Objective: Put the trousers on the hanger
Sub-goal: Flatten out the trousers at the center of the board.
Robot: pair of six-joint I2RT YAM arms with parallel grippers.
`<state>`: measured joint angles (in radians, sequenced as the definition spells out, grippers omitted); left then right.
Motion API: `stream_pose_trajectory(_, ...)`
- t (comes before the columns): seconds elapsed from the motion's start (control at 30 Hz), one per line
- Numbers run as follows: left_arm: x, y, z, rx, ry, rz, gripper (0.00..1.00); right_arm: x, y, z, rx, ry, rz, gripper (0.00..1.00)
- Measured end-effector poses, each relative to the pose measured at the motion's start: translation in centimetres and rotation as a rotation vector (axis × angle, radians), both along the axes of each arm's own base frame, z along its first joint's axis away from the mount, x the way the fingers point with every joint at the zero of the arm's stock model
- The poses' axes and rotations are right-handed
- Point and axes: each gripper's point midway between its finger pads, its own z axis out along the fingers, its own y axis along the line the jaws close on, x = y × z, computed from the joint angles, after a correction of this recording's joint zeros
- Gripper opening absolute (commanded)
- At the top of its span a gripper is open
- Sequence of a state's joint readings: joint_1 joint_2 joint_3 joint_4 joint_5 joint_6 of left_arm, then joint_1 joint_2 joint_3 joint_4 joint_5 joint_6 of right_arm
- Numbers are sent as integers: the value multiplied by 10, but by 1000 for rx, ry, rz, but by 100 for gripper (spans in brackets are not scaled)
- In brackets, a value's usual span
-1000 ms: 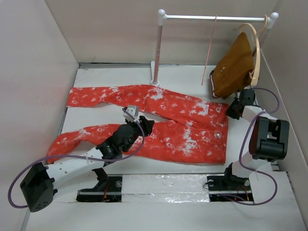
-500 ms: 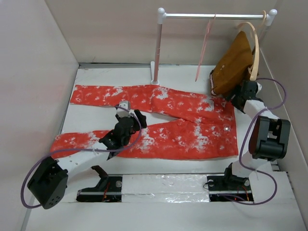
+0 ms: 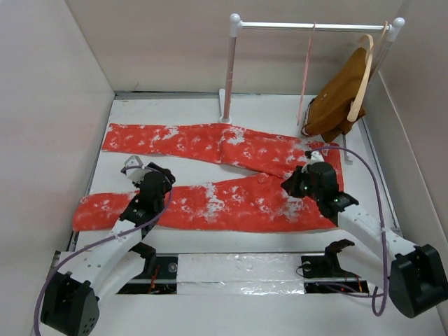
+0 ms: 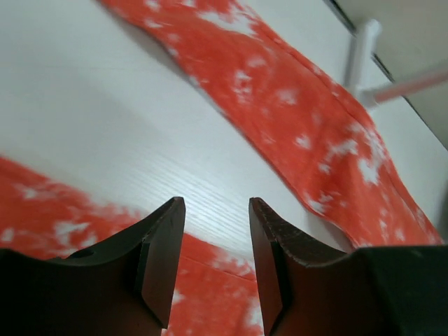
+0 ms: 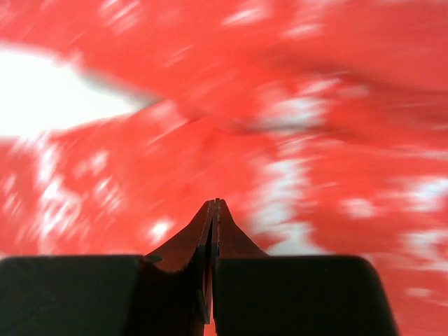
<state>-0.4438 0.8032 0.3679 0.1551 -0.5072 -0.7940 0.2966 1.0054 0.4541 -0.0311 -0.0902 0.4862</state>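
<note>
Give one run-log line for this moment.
left claw open | right claw shut above trousers | trousers flat on table | hanger on rail

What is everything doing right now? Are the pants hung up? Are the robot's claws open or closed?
trousers: lying flat on the table, legs spread apart, not on the hanger.
hanger: hanging empty on the rail.
brown garment: hanging at the rail's right end.
left gripper: open, holding nothing, over the bare strip between the legs.
right gripper: shut, close over the trousers.
</note>
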Motion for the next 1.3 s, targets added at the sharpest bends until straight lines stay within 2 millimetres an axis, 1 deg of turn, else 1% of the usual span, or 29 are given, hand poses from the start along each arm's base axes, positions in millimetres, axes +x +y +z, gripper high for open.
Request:
stream_pose_trajectory(0.03, -3, 11, -6, -6, 21, 43, 42, -8, 16, 4, 9, -14, 60, 3)
stream_pose_trajectory(0.1, -10, 31, -21, -21, 70, 135, 46, -20, 40, 14, 28, -50, 151, 4)
stream_pose_trajectory(0.17, -16, 47, -36, -35, 123, 207, 49, -29, 61, 20, 37, -78, 229, 5)
stream_pose_trajectory(0.2, -18, 56, -43, -41, 152, 247, 52, -34, 69, 20, 36, -84, 260, 5)
stream_pose_trajectory(0.23, -20, 67, -50, -51, 176, 293, 54, -39, 77, 20, 32, -86, 293, 5)
stream_pose_trajectory(0.33, -24, 103, -69, -89, 244, 433, 54, -53, 94, 15, 19, -81, 369, 7)
stream_pose_trajectory(0.43, -28, 127, -92, -142, 322, 516, 54, -61, 103, 15, 12, -87, 416, 8)
stream_pose_trajectory(0.47, -29, 128, -100, -153, 356, 522, 55, -61, 104, 16, 13, -94, 421, 9)
stream_pose_trajectory(0.5, -28, 129, -103, -151, 375, 525, 56, -62, 105, 17, 13, -100, 425, 9)
stream_pose_trajectory(0.57, -15, 125, -100, -173, 385, 498, 57, -62, 105, 22, 18, -116, 428, 10)
stream_pose_trajectory(0.7, -1, 122, -101, -181, 395, 476, 54, -60, 107, 32, 32, -157, 432, 11)
stream_pose_trajectory(0.8, 8, 121, -101, -178, 402, 467, 52, -59, 107, 34, 31, -169, 434, 11)
stream_pose_trajectory(0.87, 19, 118, -101, -170, 405, 457, 52, -58, 107, 35, 28, -173, 432, 11)
stream_pose_trajectory(1.0, 47, 115, -100, -158, 407, 444, 52, -56, 105, 34, 20, -177, 425, 12)
stream_pose_trajectory(1.17, 95, 116, -98, -152, 412, 441, 51, -52, 99, 34, 15, -178, 403, 12)
stream_pose_trajectory(1.27, 123, 113, -96, -147, 413, 424, 53, -50, 95, 35, 14, -184, 386, 12)
stream_pose_trajectory(1.3, 129, 111, -95, -147, 416, 416, 57, -50, 94, 36, 14, -186, 383, 12)
